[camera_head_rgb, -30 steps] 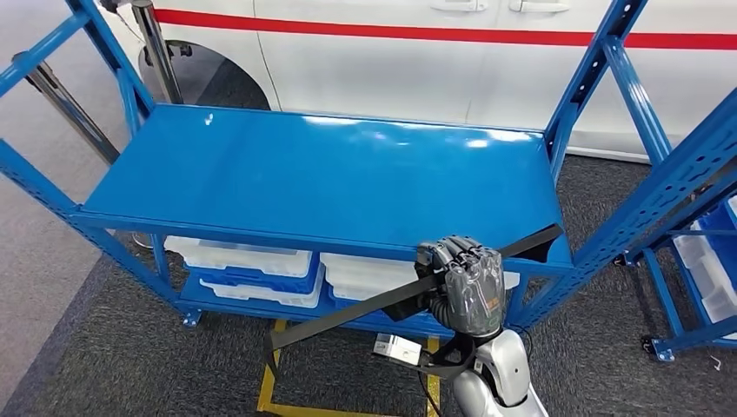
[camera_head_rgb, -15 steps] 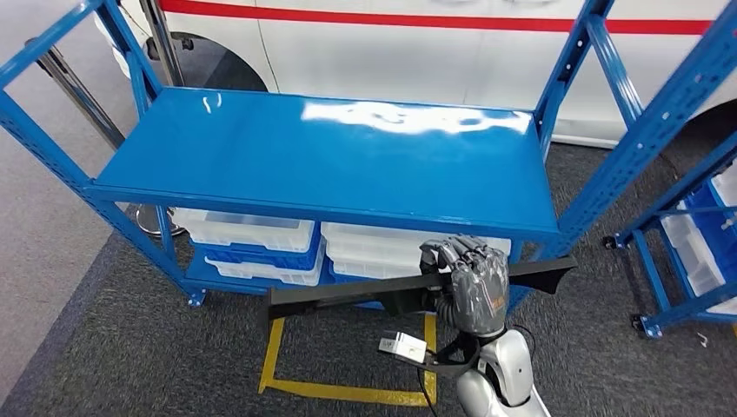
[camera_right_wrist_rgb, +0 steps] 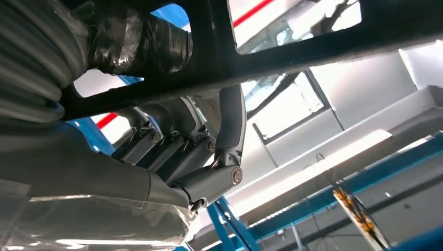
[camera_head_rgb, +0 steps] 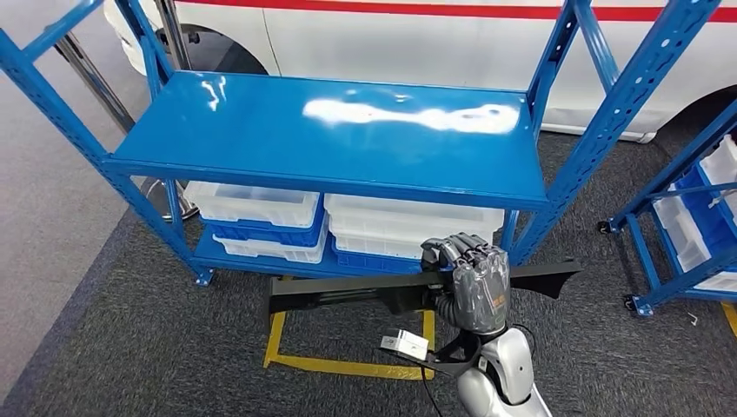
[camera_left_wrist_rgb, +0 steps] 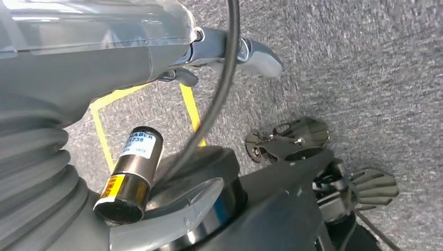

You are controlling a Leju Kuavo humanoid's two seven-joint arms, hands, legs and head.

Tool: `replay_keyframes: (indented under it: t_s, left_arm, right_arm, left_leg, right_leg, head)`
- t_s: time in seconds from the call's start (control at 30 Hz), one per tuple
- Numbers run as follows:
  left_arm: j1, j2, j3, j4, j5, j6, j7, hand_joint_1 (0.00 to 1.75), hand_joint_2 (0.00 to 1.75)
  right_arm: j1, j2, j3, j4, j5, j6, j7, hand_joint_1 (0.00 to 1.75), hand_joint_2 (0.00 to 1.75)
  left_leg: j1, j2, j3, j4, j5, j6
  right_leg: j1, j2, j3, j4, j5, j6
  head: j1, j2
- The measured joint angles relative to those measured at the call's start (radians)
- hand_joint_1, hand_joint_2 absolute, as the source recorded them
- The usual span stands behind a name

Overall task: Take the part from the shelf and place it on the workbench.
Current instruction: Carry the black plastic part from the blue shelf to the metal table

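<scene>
Item: long black part (camera_head_rgb: 348,291), a flat bar with a forked end, carried roughly level in front of my body, low and just short of the blue rack's front edge. In the earlier head pictures it slanted up across the rack's corner; now it lies near horizontal and clear of the frame.

Right hand (camera_head_rgb: 474,280): fingers wrapped over the part's middle, thumb under it; the right wrist view shows dark fingers (camera_right_wrist_rgb: 203,151) curled around the bar (camera_right_wrist_rgb: 313,47).

Left hand: its arm hangs toward the carpet; the left wrist view shows its fingers open and empty.

Shelf: blue rack (camera_head_rgb: 330,130), top deck bare and glossy, white bins (camera_head_rgb: 252,208) and blue trays on the lower level. A white vehicle with a red stripe (camera_head_rgb: 434,39) stands behind it.

Change: the whole view has shifted, the rack sitting further from me and more of the carpet and yellow floor tape (camera_head_rgb: 339,365) showing, so I read this as my camera moving.

Status: part secured, not yet set down; my judgement is that backing away from the rack with it comes next.
</scene>
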State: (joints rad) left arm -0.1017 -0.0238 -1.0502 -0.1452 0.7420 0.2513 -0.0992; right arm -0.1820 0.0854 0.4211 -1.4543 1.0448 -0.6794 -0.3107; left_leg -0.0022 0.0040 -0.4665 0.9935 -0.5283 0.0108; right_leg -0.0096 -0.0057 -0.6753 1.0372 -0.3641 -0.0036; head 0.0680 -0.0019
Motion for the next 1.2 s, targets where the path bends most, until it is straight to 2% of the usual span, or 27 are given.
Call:
replay_keyframes:
  t_s: [0.03,0.07,0.1,0.13,0.17,0.2,0.23,0.27,0.33,0.4,0.43,0.47,0.53,0.57,0.6,0.7,0.73,0.77,0.8,0.87,0.93,0.97,1.03,1.07,1.1,1.13,1.2]
  left_arm:
    - [0.0,-0.001,0.0,0.0,0.002,0.0,0.0,0.0,1.75]
    - [-0.001,-0.002,-0.001,0.0,0.004,0.0,0.0,0.0,1.75]
    - [-0.001,-0.003,-0.001,0.0,0.004,0.0,0.0,0.0,1.75]
    - [-0.001,-0.003,-0.001,0.0,0.005,0.0,0.0,0.0,1.75]
    - [-0.001,-0.003,-0.001,0.0,0.005,0.0,0.001,0.0,1.75]
    - [-0.001,-0.003,-0.001,0.0,0.006,0.0,0.002,0.0,1.75]
    - [-0.001,-0.003,-0.002,0.0,0.007,0.0,0.002,0.0,1.75]
    - [0.0,-0.003,-0.002,0.0,0.007,0.0,0.004,0.0,1.75]
    - [-0.001,-0.004,-0.004,0.0,0.009,-0.001,0.005,0.0,1.75]
    - [-0.002,-0.005,-0.006,0.0,0.009,-0.001,0.005,0.0,1.75]
    - [-0.002,-0.004,-0.007,0.0,0.01,-0.001,0.005,0.0,1.75]
    - [-0.002,-0.004,-0.007,0.0,0.011,-0.001,0.006,0.0,1.75]
    - [-0.002,-0.004,-0.008,0.0,0.016,-0.001,0.006,0.0,1.75]
    - [-0.001,-0.003,-0.008,0.0,0.019,-0.001,0.006,0.0,1.75]
    - [-0.001,-0.003,-0.008,0.001,0.022,-0.001,0.006,0.0,1.75]
    - [-0.003,-0.003,-0.009,0.001,0.024,-0.001,0.005,0.0,1.75]
    - [-0.003,-0.003,-0.009,0.001,0.024,-0.001,0.005,0.0,1.75]
    - [-0.004,-0.003,-0.009,0.001,0.024,-0.001,0.005,0.0,1.75]
    - [-0.003,-0.003,-0.009,0.001,0.024,-0.001,0.005,0.0,1.75]
    - [-0.003,-0.003,-0.01,0.001,0.024,-0.001,0.006,0.0,1.75]
    - [-0.004,-0.002,-0.011,0.001,0.024,0.0,0.005,0.0,1.75]
    - [-0.005,-0.002,-0.012,0.001,0.024,0.0,0.005,0.0,1.75]
    - [-0.004,-0.002,-0.014,0.001,0.024,0.0,0.004,0.0,1.75]
    - [-0.004,-0.003,-0.015,0.001,0.024,0.0,0.004,0.0,1.75]
    - [-0.003,-0.004,-0.016,0.001,0.024,0.0,0.003,0.0,1.75]
    - [-0.003,-0.005,-0.016,0.001,0.024,0.0,0.003,0.0,1.75]
    - [-0.003,-0.004,-0.016,0.001,0.025,0.0,0.001,0.0,1.75]
  right_arm:
    - [-0.001,-0.001,0.0,0.001,-0.002,0.0,0.0,1.75,1.75]
    - [-0.002,-0.001,0.0,0.002,-0.004,0.0,0.0,1.75,1.75]
    - [-0.002,-0.002,0.0,0.003,-0.004,0.0,0.001,1.75,1.75]
    - [-0.002,-0.003,0.0,0.004,-0.005,0.0,0.001,1.75,1.75]
    - [-0.003,-0.005,0.0,0.005,-0.006,0.0,0.001,1.75,1.75]
    - [-0.003,-0.006,0.0,0.006,-0.006,0.0,0.001,1.75,1.75]
    - [-0.003,-0.009,0.0,0.008,-0.006,0.0,0.002,1.75,1.75]
    - [-0.003,-0.011,0.0,0.01,-0.006,0.0,0.003,1.75,1.75]
    - [-0.005,-0.014,-0.003,0.011,-0.006,0.0,0.005,1.75,1.75]
    - [-0.01,-0.016,-0.009,0.01,-0.007,0.0,0.005,1.75,1.75]
    - [-0.013,-0.016,-0.015,0.01,-0.009,0.0,0.006,1.75,1.75]
    - [-0.015,-0.016,-0.025,0.009,-0.013,0.0,0.006,1.75,1.75]
    - [-0.016,-0.017,-0.049,0.008,-0.03,0.0,0.006,1.75,1.75]
    - [-0.017,-0.018,-0.061,0.007,-0.039,0.0,0.007,1.75,1.75]
    - [-0.018,-0.018,-0.071,0.005,-0.048,0.0,0.008,1.75,1.75]
    - [-0.018,-0.022,-0.09,-0.004,-0.061,0.0,0.013,1.75,1.75]
    - [-0.018,-0.024,-0.095,-0.005,-0.062,0.0,0.014,1.75,1.75]
    - [-0.017,-0.025,-0.099,-0.006,-0.062,0.0,0.015,1.75,1.75]
    - [-0.016,-0.027,-0.102,-0.006,-0.061,0.0,0.016,1.75,1.75]
    - [-0.016,-0.028,-0.104,-0.009,-0.06,0.0,0.017,1.75,1.75]
    - [-0.017,-0.029,-0.107,-0.014,-0.059,0.0,0.017,1.75,1.75]
    - [-0.017,-0.03,-0.108,-0.016,-0.059,0.0,0.017,1.75,1.75]
    - [-0.017,-0.031,-0.11,-0.017,-0.057,0.0,0.017,1.75,1.75]
    - [-0.016,-0.031,-0.111,-0.017,-0.055,0.0,0.017,1.75,1.75]
    - [-0.014,-0.032,-0.111,-0.017,-0.052,0.0,0.017,1.75,1.75]
    - [-0.013,-0.033,-0.112,-0.017,-0.048,0.0,0.017,1.75,1.75]
    - [-0.011,-0.034,-0.113,-0.017,-0.042,0.0,0.017,1.75,1.75]
  left_leg:
    - [0.001,0.002,-0.007,-0.006,0.013,0.006]
    - [0.003,0.005,-0.016,-0.01,0.026,0.014]
    - [0.006,0.007,-0.026,-0.015,0.041,0.021]
    - [0.007,0.009,-0.041,-0.015,0.055,0.027]
    - [0.007,0.01,-0.058,-0.014,0.067,0.03]
    - [0.007,0.01,-0.075,-0.012,0.08,0.03]
    - [0.007,0.01,-0.093,-0.008,0.092,0.029]
    - [0.007,0.01,-0.112,-0.003,0.102,0.027]
    - [0.008,0.01,-0.148,0.012,0.118,0.02]
    - [0.006,0.009,-0.177,0.031,0.13,0.01]
    - [0.005,0.009,-0.184,0.038,0.136,0.004]
    - [0.004,0.009,-0.188,0.04,0.143,-0.002]
    - [0.007,0.007,-0.193,0.041,0.154,-0.014]
    - [0.009,0.006,-0.199,0.05,0.139,-0.02]
    - [0.011,0.005,-0.209,0.075,0.106,-0.026]
    - [0.014,0.003,-0.244,0.238,-0.038,-0.036]
    - [0.014,0.003,-0.245,0.287,-0.054,-0.038]
    - [0.014,0.003,-0.234,0.31,-0.047,-0.038]
    - [0.013,0.003,-0.207,0.301,-0.021,-0.036]
    - [0.012,0.002,-0.114,0.192,0.018,-0.025]
    - [0.006,0.002,-0.024,0.057,0.005,-0.014]
    - [0.003,0.001,-0.005,0.018,-0.006,-0.01]
    - [0.001,0.002,-0.009,-0.001,0.007,0.0]
    - [0.002,0.004,-0.016,-0.006,0.021,0.007]
    - [0.004,0.007,-0.026,-0.01,0.036,0.016]
    - [0.006,0.009,-0.039,-0.012,0.05,0.024]
    - [0.005,0.011,-0.073,-0.009,0.076,0.032]
  right_leg:
    - [-0.001,0.001,-0.003,-0.001,0.0,0.006]
    - [-0.002,0.002,-0.009,0.009,-0.018,0.011]
    - [-0.002,0.003,-0.02,0.036,-0.057,0.015]
    - [-0.004,0.004,-0.034,0.084,-0.111,0.018]
    - [-0.005,0.004,-0.048,0.146,-0.164,0.021]
    - [-0.006,0.004,-0.058,0.209,-0.198,0.024]
    - [-0.007,0.004,-0.059,0.256,-0.206,0.028]
    - [-0.007,0.004,-0.047,0.275,-0.19,0.03]
    - [-0.011,0.004,0.028,0.212,-0.138,0.033]
    - [-0.01,0.004,0.123,0.082,-0.144,0.029]
    - [-0.008,0.005,0.151,0.036,-0.16,0.026]
    - [-0.005,0.005,0.161,0.011,-0.173,0.02]
    - [-0.005,0.002,0.151,0.004,-0.163,0.005]
    - [-0.006,0.0,0.143,0.003,-0.153,-0.003]
    - [-0.007,-0.002,0.132,0.001,-0.141,-0.011]
    - [-0.006,-0.003,0.09,0.001,-0.104,-0.022]
    - [-0.005,-0.003,0.074,0.002,-0.092,-0.022]
    - [-0.004,-0.003,0.057,0.004,-0.079,-0.021]
    - [-0.003,-0.003,0.041,0.006,-0.068,-0.02]
    - [-0.002,-0.002,0.015,0.009,-0.047,-0.015]
    - [-0.001,-0.002,0.001,0.009,-0.027,-0.005]
    - [-0.002,-0.003,-0.001,0.006,-0.016,0.001]
    - [-0.003,-0.004,-0.004,-0.004,0.004,0.014]
    - [-0.004,-0.003,-0.009,-0.002,-0.003,0.02]
    - [-0.004,-0.001,-0.02,0.016,-0.031,0.024]
    - [-0.005,0.0,-0.034,0.053,-0.077,0.027]
    - [-0.006,0.001,-0.065,0.176,-0.178,0.032]
  head:
    - [-0.001,0.0]
    - [-0.001,0.0]
    - [0.0,0.0]
    - [0.0,0.0]
    - [0.001,0.0]
    - [0.001,0.0]
    - [0.001,0.0]
    - [0.001,0.0]
    - [0.001,0.0]
    - [0.0,0.0]
    - [0.0,0.0]
    - [0.0,0.0]
    - [0.0,0.0]
    - [-0.001,0.0]
    - [-0.001,0.0]
    - [-0.002,0.0]
    - [-0.002,0.0]
    - [-0.002,0.0]
    - [-0.002,0.0]
    - [-0.002,0.0]
    - [-0.002,0.0]
    - [-0.002,0.0]
    - [-0.002,0.0]
    - [-0.002,0.0]
    - [-0.001,0.0]
    - [-0.001,0.0]
    - [0.0,0.0]
